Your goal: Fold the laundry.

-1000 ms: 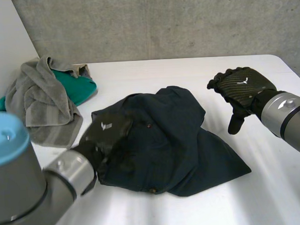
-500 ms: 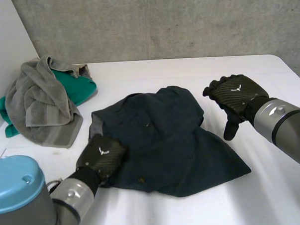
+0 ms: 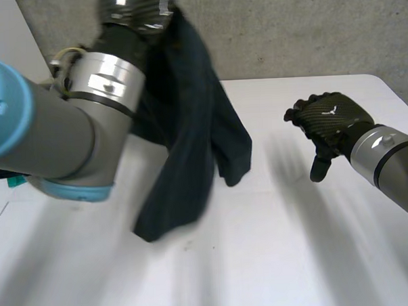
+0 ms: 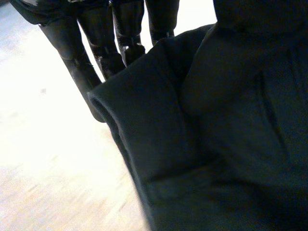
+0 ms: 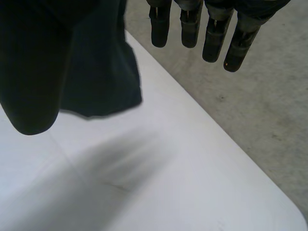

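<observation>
1. Two arms share the white table (image 3: 296, 257). Nearest the camera, the left arm (image 3: 54, 132) has swung up from table level and now looms across the near left of the head view.
2. The left hand (image 3: 136, 3) is raised high, where a second ago it lay low on the near edge of the dark shirt (image 3: 189, 126). In the left wrist view its fingers (image 4: 96, 48) run down behind a thick fold of the cloth (image 4: 216, 144), and the hand appears clamped on that fold.
3. The dark shirt was a crumpled heap on the table a second ago and now hangs full length from that hand. Its lower end is down at the table, though whether it touches cannot be told.
4. The right hand (image 3: 331, 124) hovers well apart on the shirt's right, much where it was. Its fingers (image 5: 190, 24) are loose and apart, the thumb points down, and it holds nothing.
5. Beyond the table's far edge stands the grey concrete wall (image 3: 307, 26).
6. The lift appears meant to let the shirt drop out of its crumple, and no fold has been made yet. The free right hand will probably need to take a second hold so the shirt can be laid out flat.
</observation>
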You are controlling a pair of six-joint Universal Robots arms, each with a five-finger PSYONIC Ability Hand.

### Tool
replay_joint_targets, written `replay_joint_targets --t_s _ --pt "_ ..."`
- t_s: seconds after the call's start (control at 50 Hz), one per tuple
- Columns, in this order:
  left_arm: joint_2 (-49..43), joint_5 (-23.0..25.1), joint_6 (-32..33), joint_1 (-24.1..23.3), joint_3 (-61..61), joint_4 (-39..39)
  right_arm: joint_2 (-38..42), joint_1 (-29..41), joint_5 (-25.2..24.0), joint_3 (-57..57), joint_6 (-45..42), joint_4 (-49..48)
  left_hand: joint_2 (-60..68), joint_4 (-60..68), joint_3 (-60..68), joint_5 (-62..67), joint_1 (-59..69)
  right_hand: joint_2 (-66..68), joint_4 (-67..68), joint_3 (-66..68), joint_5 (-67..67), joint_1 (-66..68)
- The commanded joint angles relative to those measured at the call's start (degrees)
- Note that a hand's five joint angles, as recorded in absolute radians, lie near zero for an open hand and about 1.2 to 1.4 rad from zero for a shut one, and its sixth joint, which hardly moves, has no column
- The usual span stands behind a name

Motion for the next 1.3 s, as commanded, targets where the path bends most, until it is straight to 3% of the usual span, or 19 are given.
replay_joint_targets --t_s 0.02,0.06,0.1,0.12,0.14,0.16,0.18,0.2,0.34,0.44,0.62,0.76,0.96,1.1,1.14,1.2,1.22,1.24,1.3 --pt "-8.36 13.73 -9.22 -9.66 -1.28 -0.79 -1.83 -0.41 2.78 -1.99 0.46 -0.84 11.65 11.45 12.02 14.38 14.7 -2.5 -3.21 -2.2 -3.28 -1.36" --pt "-10.2 19.42 -11.94 -12.03 -3.21 -0.62 -1.92 -1.2 3.13 -2.44 0.46 -1.54 11.65 11.45 12.02 14.38 14.7 -2.5 -3.21 -2.2 -3.28 -1.36" --pt "-11.61 22.08 -13.01 -12.83 -3.74 -0.7 -2.1 -3.12 4.1 -2.88 0.37 -2.42 9.68 9.47 10.04 12.4 12.72 -2.5 -3.21 -2.2 -3.28 -1.36" --pt "-12.31 23.31 -13.45 -12.92 -3.92 -0.97 -2.19 -3.83 4.45 -2.96 0.37 -2.68 0.17 -0.04 0.53 2.89 3.21 -2.5 -3.21 -2.2 -3.28 -1.36" --pt "-13.8 24.45 -13.63 -13.01 -4.18 -1.23 -2.27 -4.45 4.72 -3.14 0.2 -2.95 -26.24 -26.45 -25.87 -23.51 -23.2 -2.5 -3.21 -2.2 -3.28 -1.36" --pt "-14.25 24.47 -13.8 -13.18 -4.45 -1.41 -2.45 -4.97 4.98 -3.31 0.11 -3.12 -41.33 -41.53 -40.96 -38.6 -38.28 -2.5 -3.21 -2.2 -3.28 -1.36" --pt "-14.43 24.29 -13.89 -13.18 -4.71 -1.67 -2.63 -5.85 5.33 -3.66 0.02 -3.21 -53.8 -54.01 -53.43 -51.07 -50.76 -2.5 -3.21 -2.2 -3.28 -1.36" --pt "-14.6 24.03 -13.98 -13.36 -4.8 -1.85 -2.71 -6.21 5.33 -3.93 0.02 -3.21 -58.35 -58.55 -57.98 -55.62 -55.3 -2.5 -3.21 -2.2 -3.28 -1.36" --pt "-8.65 19.38 -16.35 -10.73 -6.64 -6.59 -2.72 -7.88 4.55 -4.63 -0.42 -3.13 -57.8 -58.0 -57.43 -55.07 -54.75 -2.5 -3.21 -2.2 -3.28 -1.36" --pt "0.83 12.36 -18.63 -5.81 -12.16 -11.59 -2.89 -7.44 3.75 -4.72 -1.3 -2.25 -56.12 -56.32 -55.75 -53.39 -53.07 -2.5 -3.21 -2.2 -3.28 -1.36" --pt "9.03 -0.75 -18.55 -2.46 -23.78 -17.31 -2.1 -5.95 -2.84 -2.88 -8.86 4.87 -54.6 -54.81 -54.24 -51.88 -51.56 -0.41 -1.12 -0.12 -1.2 0.72" --pt "7.81 -8.83 -18.72 -1.23 -28.52 -22.22 7.82 -1.03 -3.37 -5.6 -7.02 5.66 -50.07 -50.28 -49.7 -47.34 -47.03 4.31 3.6 4.61 3.53 5.45" --pt "1.39 -9.02 -19.08 -1.06 -29.5 -26.37 20.21 0.03 -3.63 -8.5 -2.18 4.18 -43.67 -43.88 -43.31 -40.95 -40.63 16.25 15.54 16.55 15.47 17.39" --pt "-1.86 -8.85 -18.73 -1.23 -28.8 -27.6 24.35 0.12 -2.67 -8.5 -2.27 1.27 -28.56 -28.76 -28.19 -25.83 -25.51 21.12 20.41 21.42 20.34 22.26" --pt "-3.78 -8.67 -18.64 -1.14 -28.18 -27.95 25.14 0.12 -2.66 -8.59 -2.27 1.09 -14.5 -14.7 -14.13 -11.77 -11.45 32.86 32.16 33.16 32.08 34.0" --pt "-5.9 -8.14 -18.38 -1.14 -26.69 -28.13 25.32 0.21 -2.75 -9.03 -2.18 0.92 -3.67 -3.87 -3.3 -0.94 -0.62 53.88 53.17 54.17 53.09 55.01" --pt "-7.21 -7.97 -18.11 -1.14 -25.38 -28.47 25.41 0.21 -2.75 -9.38 -2.18 0.74 8.86 8.65 9.22 11.58 11.9 61.93 61.22 62.23 61.15 63.07" --pt "-7.75 -7.97 -17.94 -1.06 -24.5 -28.57 25.5 0.21 -2.75 -9.9 -2.18 0.48 11.63 11.42 11.99 14.35 14.67 67.45 66.74 67.74 66.66 68.58" --pt "-10.11 -8.14 -16.45 -1.14 -19.07 -28.39 25.67 0.21 -2.66 -12.01 -2.09 -1.54 11.65 11.45 12.02 14.38 14.7 67.5 66.79 67.8 66.72 68.64"
